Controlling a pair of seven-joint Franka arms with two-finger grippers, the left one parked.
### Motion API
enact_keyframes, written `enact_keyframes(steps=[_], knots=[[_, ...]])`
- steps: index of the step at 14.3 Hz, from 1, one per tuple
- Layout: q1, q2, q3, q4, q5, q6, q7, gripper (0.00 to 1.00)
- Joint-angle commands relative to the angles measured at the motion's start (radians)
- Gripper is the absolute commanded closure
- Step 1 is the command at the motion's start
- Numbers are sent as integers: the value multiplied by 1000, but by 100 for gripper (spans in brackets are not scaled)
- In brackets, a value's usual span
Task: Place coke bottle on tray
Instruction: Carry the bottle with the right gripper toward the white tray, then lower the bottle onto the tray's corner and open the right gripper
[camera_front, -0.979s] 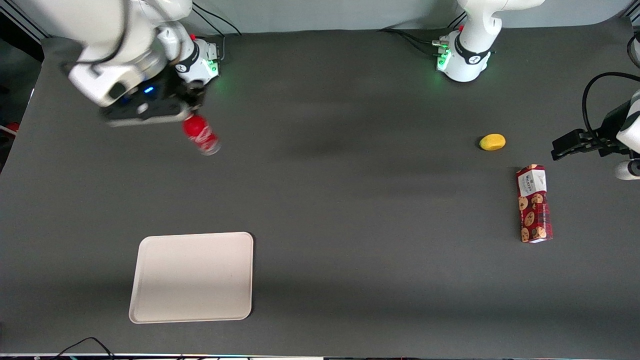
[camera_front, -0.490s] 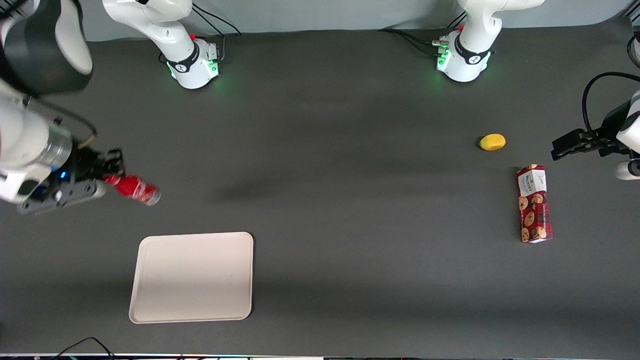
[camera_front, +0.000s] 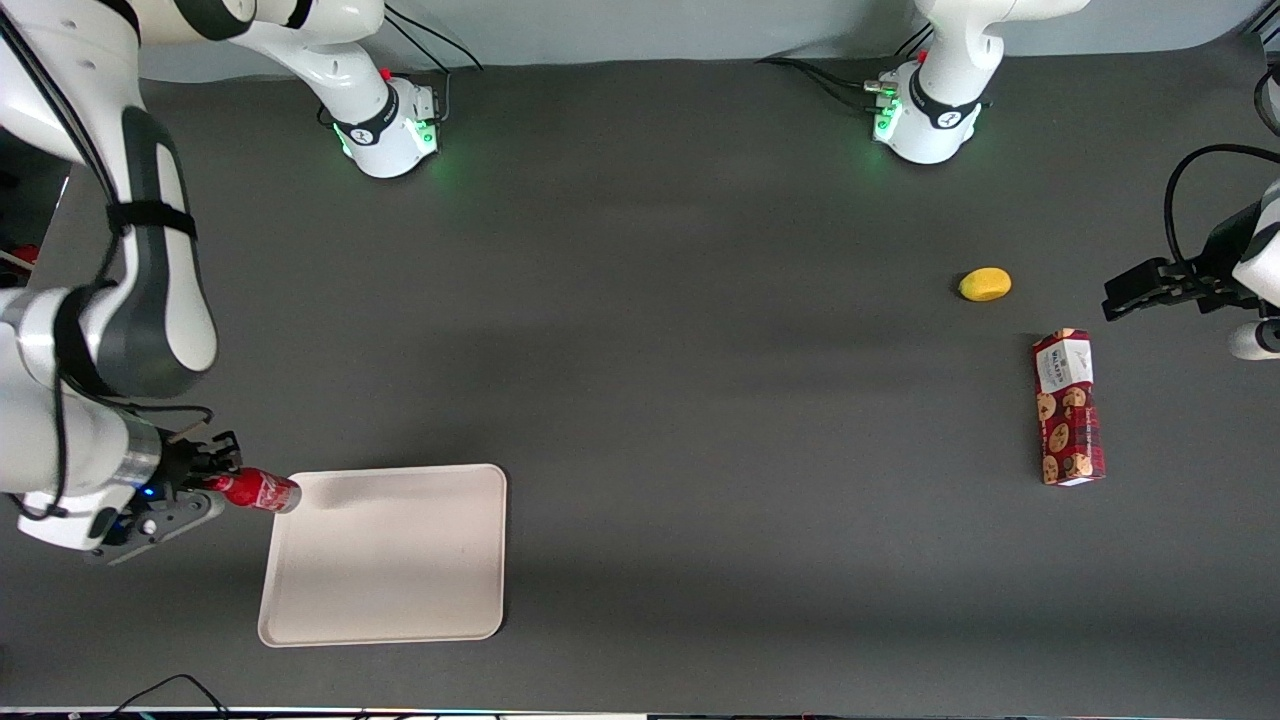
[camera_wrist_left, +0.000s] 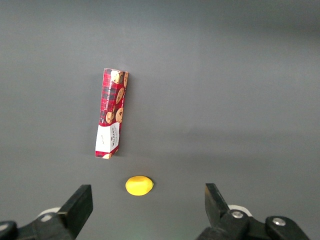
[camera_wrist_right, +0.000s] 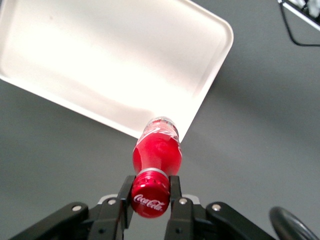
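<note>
The coke bottle (camera_wrist_right: 156, 150), pinched at its cap by the gripper (camera_wrist_right: 150, 192) fingers, hung over the tray (camera_wrist_right: 100, 65) corner and risked tipping off if released there.

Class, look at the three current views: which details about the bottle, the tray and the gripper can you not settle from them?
- Whether the coke bottle hangs above the tray or touches its rim: neither front nor wrist view shows the gap.
- The gripper grips at the cap; its fingertips are hidden beneath the bottle's neck.
- Tray's corner behind the bottle: hidden in the wrist view.
- Cookie box lettering: too small.
</note>
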Motion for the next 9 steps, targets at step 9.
enact_keyframes(steps=[9], knots=[[-34,55,-8,-58,25,164,-51,53]])
